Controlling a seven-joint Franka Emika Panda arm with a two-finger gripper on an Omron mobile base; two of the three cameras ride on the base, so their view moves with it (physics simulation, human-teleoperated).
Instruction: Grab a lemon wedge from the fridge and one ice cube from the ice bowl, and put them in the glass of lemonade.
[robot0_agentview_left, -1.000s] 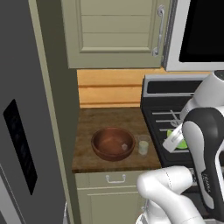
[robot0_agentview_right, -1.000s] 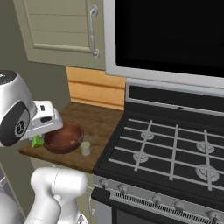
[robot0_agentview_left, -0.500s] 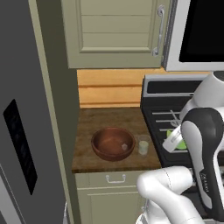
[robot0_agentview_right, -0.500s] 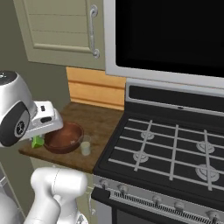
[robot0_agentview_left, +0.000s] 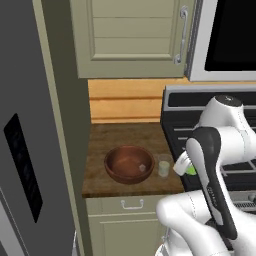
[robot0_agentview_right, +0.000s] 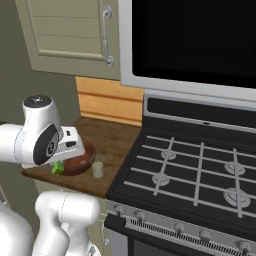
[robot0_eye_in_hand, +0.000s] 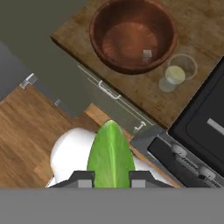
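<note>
My gripper (robot0_eye_in_hand: 110, 179) is shut on the lemon wedge (robot0_eye_in_hand: 110, 155), a bright yellow-green sliver that juts out between the fingers. From the left base the wedge (robot0_agentview_left: 191, 170) hangs just right of the glass of lemonade (robot0_agentview_left: 163, 166), above the counter's front edge near the stove. The wooden ice bowl (robot0_agentview_left: 129, 164) sits left of the glass with one pale ice cube (robot0_agentview_left: 142, 167) inside. In the hand view the bowl (robot0_eye_in_hand: 133, 35), ice cube (robot0_eye_in_hand: 147, 54) and glass (robot0_eye_in_hand: 177, 73) lie ahead. From the right base the wedge (robot0_agentview_right: 58, 168) shows under the hand, which partly hides the bowl (robot0_agentview_right: 85, 159) beside the glass (robot0_agentview_right: 98, 167). The grey fridge (robot0_agentview_left: 20, 150) stands left.
A black gas stove (robot0_agentview_right: 200, 170) adjoins the wooden counter (robot0_agentview_left: 100, 150) on the right, with a microwave (robot0_agentview_right: 200, 40) above it. A beige upper cabinet (robot0_agentview_left: 130, 35) hangs over the counter. A drawer with a handle (robot0_agentview_left: 132, 204) sits below the counter.
The hand with the lemon wedge has drifted a little toward the glass. The bowl, ice cube and glass have not moved.
</note>
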